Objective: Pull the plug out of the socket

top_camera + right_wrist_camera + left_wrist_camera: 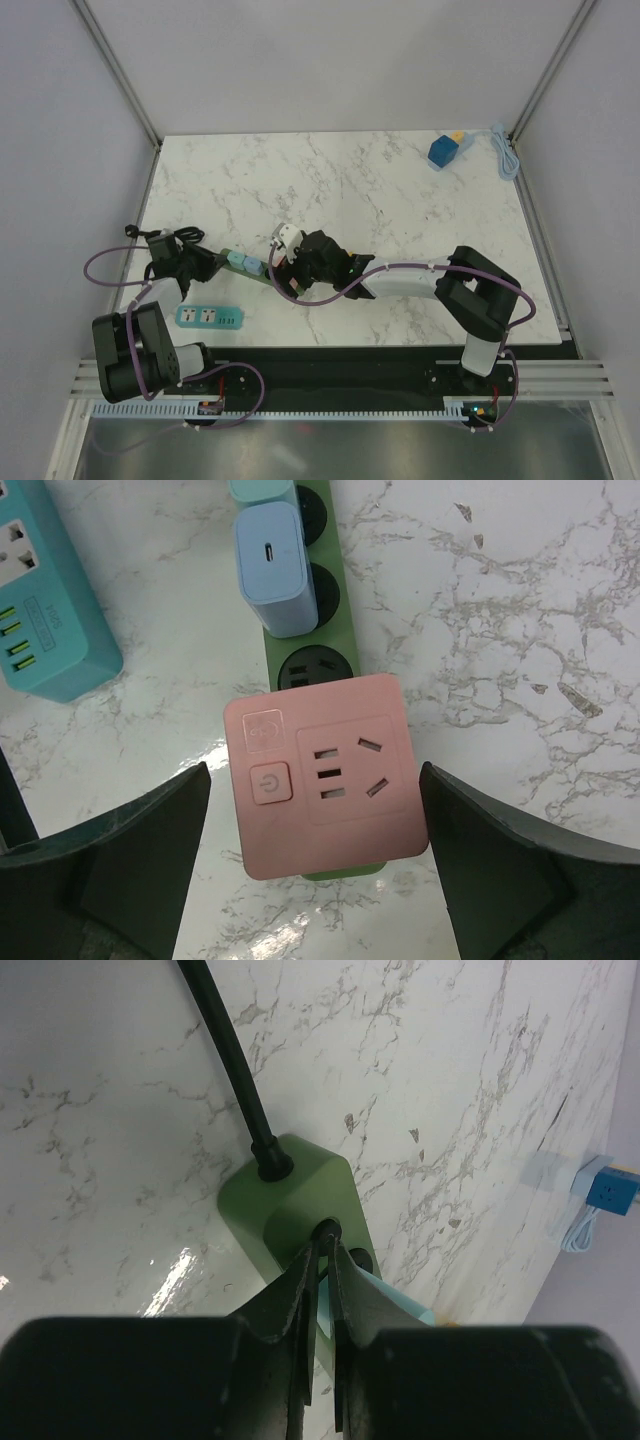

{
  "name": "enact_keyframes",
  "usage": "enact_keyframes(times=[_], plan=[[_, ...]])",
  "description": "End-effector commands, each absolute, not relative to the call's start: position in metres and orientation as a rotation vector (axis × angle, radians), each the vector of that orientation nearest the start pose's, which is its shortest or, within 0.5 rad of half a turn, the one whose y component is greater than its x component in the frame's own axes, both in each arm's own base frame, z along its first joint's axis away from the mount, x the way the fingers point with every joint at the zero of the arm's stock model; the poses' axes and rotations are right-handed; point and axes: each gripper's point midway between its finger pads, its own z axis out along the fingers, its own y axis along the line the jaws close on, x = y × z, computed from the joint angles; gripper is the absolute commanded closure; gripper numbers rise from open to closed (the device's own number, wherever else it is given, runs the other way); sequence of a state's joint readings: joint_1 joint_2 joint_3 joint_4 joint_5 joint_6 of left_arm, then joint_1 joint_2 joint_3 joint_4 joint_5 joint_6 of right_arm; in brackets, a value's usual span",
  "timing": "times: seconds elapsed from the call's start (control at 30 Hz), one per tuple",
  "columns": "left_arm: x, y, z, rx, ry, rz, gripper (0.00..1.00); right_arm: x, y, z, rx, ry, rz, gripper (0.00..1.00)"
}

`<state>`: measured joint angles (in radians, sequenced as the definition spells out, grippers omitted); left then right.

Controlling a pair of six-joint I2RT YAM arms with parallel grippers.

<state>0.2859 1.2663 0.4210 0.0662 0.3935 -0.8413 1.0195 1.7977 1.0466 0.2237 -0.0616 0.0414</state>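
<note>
A green power strip socket [318, 660] lies on the marble table, with a black cable [225, 1045] at one end. A pink square plug [320, 780] with a power button sits in the strip's near end. My right gripper [315, 785] is open, one finger on each side of the pink plug and clear of it. A light-blue plug [272, 570] sits further along the strip. My left gripper [325, 1245] is shut, its tips resting on the green strip [300, 1190] near the cable end. From above, the grippers [215, 258] [295, 270] are at opposite ends of the strip [262, 272].
A teal power strip [210, 317] lies near the table's front edge, left of the green one. A blue adapter [443, 150] with a coiled white cable [505, 150] sits at the far right corner. Purple arm cables loop beside both arms.
</note>
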Motion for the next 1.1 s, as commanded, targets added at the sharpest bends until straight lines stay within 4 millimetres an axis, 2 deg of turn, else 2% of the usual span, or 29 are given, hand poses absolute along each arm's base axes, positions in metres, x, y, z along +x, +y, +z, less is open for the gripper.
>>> enact_keyframes(times=[0.0, 0.17, 0.23, 0.27, 0.3, 0.37, 0.4, 0.5, 0.6, 0.8, 0.93, 0.97, 1.07], plan=[[0.304, -0.007, 0.045, -1.104, 2.088, -0.690, 0.85, 0.252, 0.434, 0.082, -1.074, 1.894, 0.648, 0.07], [0.300, -0.005, 0.040, -1.106, 2.122, -0.651, 0.89, 0.254, 0.439, 0.076, -1.071, 1.893, 0.637, 0.14], [0.296, -0.003, 0.035, -1.122, 2.147, -0.623, 0.97, 0.253, 0.441, 0.073, -1.076, 1.896, 0.630, 0.23], [0.296, -0.001, 0.033, -1.127, 2.153, -0.595, 0.98, 0.254, 0.443, 0.076, -1.072, 1.890, 0.626, 0.27], [0.296, 0.001, 0.032, -1.133, 2.157, -0.583, 0.98, 0.260, 0.441, 0.079, -1.043, 1.892, 0.592, 0.38], [0.290, 0.004, 0.025, -1.166, 2.183, -0.535, 0.98, 0.263, 0.439, 0.085, -1.009, 1.884, 0.581, 0.52], [0.288, 0.004, 0.024, -1.168, 2.189, -0.529, 0.98, 0.264, 0.438, 0.092, -0.981, 1.879, 0.584, 0.66], [0.286, 0.005, 0.020, -1.179, 2.197, -0.504, 0.98, 0.264, 0.436, 0.106, -0.916, 1.868, 0.613, 1.00], [0.286, 0.006, 0.019, -1.171, 2.206, -0.493, 0.98, 0.264, 0.438, 0.118, -0.877, 1.856, 0.647, 1.00], [0.282, 0.005, 0.015, -1.118, 2.210, -0.466, 0.98, 0.256, 0.452, 0.120, -0.902, 1.896, 0.726, 1.00], [0.280, 0.000, 0.011, -1.098, 2.200, -0.494, 0.98, 0.266, 0.446, 0.119, -0.890, 1.888, 0.608, 1.00], [0.280, -0.001, 0.011, -1.094, 2.199, -0.497, 0.98, 0.266, 0.441, 0.113, -0.904, 1.883, 0.577, 1.00], [0.279, 0.004, 0.008, -1.113, 2.193, -0.459, 0.98, 0.271, 0.431, 0.115, -0.859, 1.861, 0.503, 1.00]])
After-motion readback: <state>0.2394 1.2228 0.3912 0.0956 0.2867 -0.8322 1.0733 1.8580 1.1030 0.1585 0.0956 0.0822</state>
